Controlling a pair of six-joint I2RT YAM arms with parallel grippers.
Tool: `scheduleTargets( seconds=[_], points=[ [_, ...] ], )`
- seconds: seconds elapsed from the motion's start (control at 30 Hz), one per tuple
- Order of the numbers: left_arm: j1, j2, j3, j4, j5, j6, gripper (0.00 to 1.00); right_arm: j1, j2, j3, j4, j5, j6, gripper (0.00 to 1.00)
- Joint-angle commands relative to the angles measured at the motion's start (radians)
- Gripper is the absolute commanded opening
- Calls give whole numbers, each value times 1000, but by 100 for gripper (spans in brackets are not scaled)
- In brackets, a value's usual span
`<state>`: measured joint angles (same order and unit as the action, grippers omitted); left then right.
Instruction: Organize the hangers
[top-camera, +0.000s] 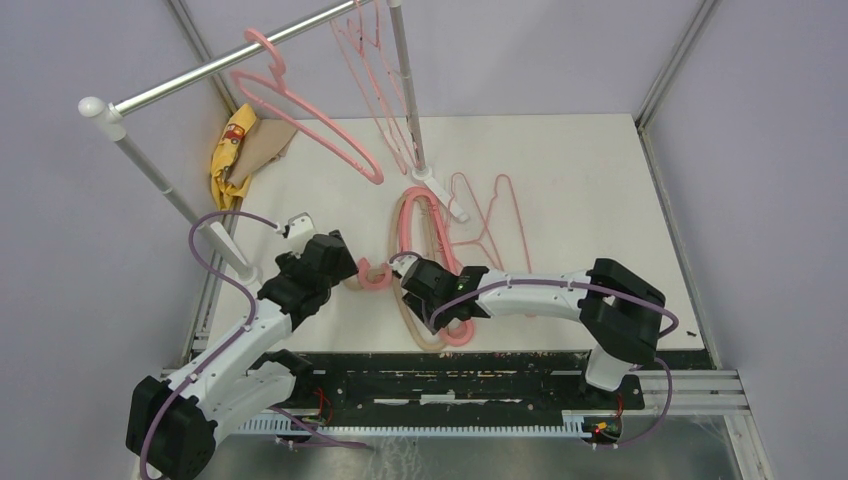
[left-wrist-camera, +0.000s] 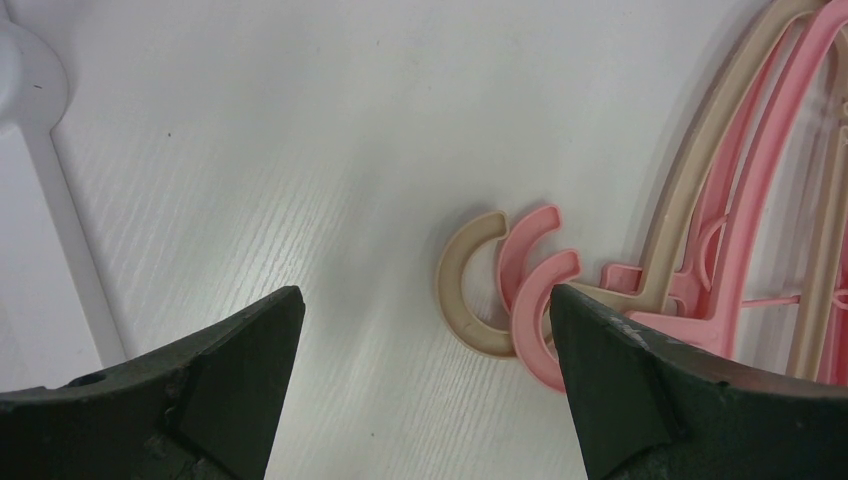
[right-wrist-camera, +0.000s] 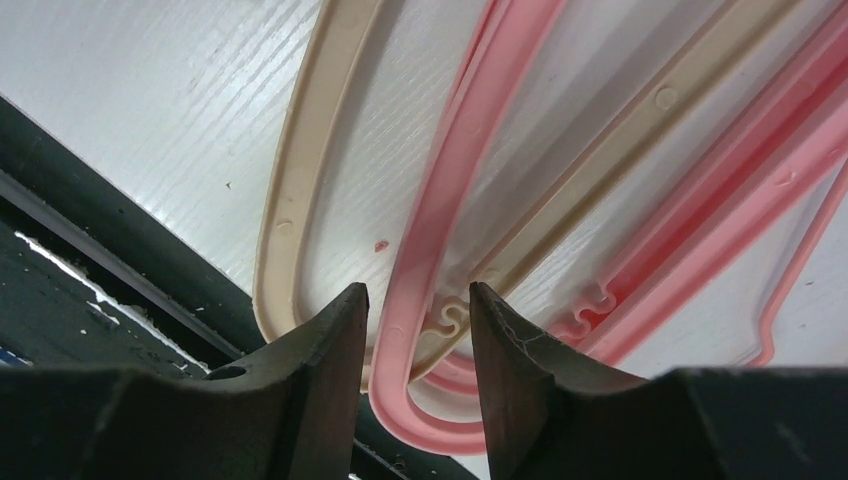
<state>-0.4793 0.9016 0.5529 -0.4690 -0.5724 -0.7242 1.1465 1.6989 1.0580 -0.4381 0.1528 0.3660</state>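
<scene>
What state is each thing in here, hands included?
Left hand: open, empty, beside the hooks.
Right hand: narrowly parted around one piled hanger; grip unclear.
Thick pink hanger: hanging on the rail.
Hung wire hangers: on the rail too.
Loose wire hangers: flat on the table.
Plastic hanger pile: lying flat, stacked.
Cloth: crumpled.

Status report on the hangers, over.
Left gripper open, beside the hooks. Right gripper jaws straddle pink plastic hanger, grip unconfirmed. Beige hanger nested alongside.
</scene>
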Motion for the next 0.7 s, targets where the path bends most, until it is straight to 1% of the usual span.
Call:
scheduleTargets(
  seconds=[0.0,0.13,0.23,0.4,0.67],
  points=[
    [-1,-9,-2,35,-7,-4,100,11,6,32,-16,7,3,50],
    [-1,-8,-1,37,-7,1,100,15,43,60,-11,8,2,50],
    [-1,-7,4,37,-7,6,100,22,43,81,-25,44,-4,50],
    [-2,-2,7,38,-7,11,100,23,77,119,-33,59,-25,52],
    [-1,-11,0,36,-7,15,100,22,164,131,3,56,-11,50]
  ],
)
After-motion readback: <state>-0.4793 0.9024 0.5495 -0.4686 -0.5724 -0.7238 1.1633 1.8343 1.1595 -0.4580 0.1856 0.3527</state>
